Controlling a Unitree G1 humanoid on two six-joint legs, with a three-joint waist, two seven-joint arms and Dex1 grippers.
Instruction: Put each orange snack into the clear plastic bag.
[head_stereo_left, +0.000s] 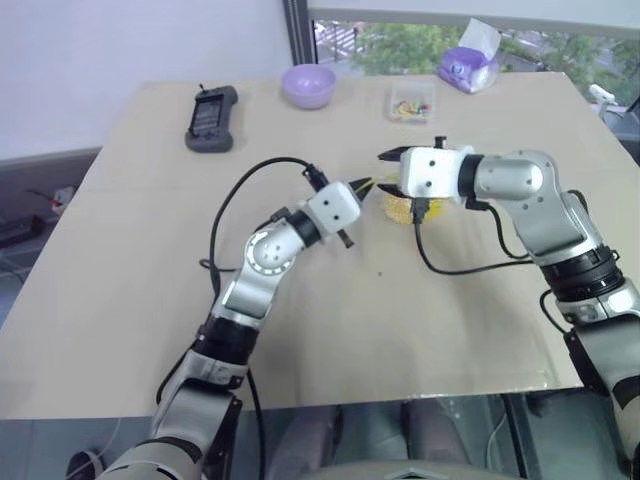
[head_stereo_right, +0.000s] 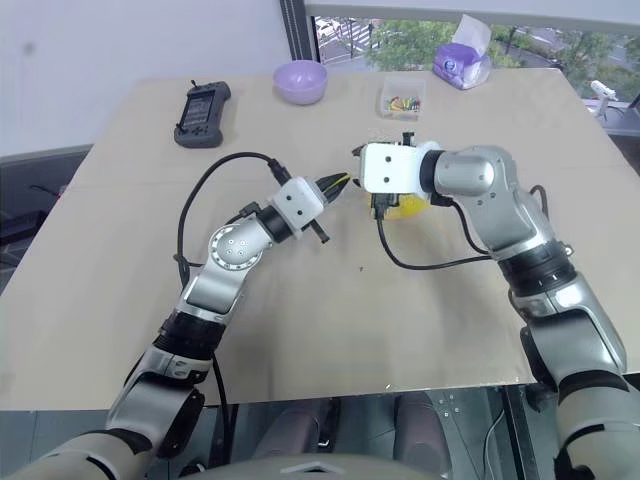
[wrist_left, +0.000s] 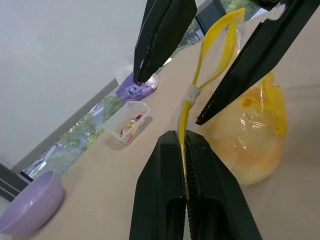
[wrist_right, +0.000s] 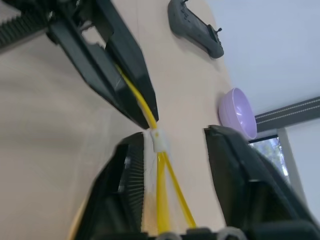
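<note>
left wrist view shows the left gripper (wrist_left: 186, 150) clamped on the yellow seal strip (wrist_left: 192, 100) of the clear plastic bag (wrist_left: 250, 130); its two black fingers meet on the strip with no gap between them; the orange snack (wrist_left: 247, 150) already sits inside the bag, a soft yellow-orange mass pressed against the film, and the bag rests on the table (head_stereo_left: 150, 300) just beyond the fingertips; right wrist view has the right gripper (wrist_right: 172, 150) parted, its jaws standing either side of the same yellow strip, one pad near or touching the white slider (wrist_right: 159, 140), the other well apart; so it grips nothing yet.

the bag looks thin, crinkly and limp; it will sag and fold wherever it is not held, and the film is probably slippery between hard pads; the seal strip is the one stiff, thicker part, so that is the place to take hold, and the slider gives a small lump to catch on; the snack seems light and squashy, so the load on the strip should be slight, but squeezing the bag's body would likely crush the bun; pulling the strip sideways rather than upward should keep the bag from tipping.
</note>
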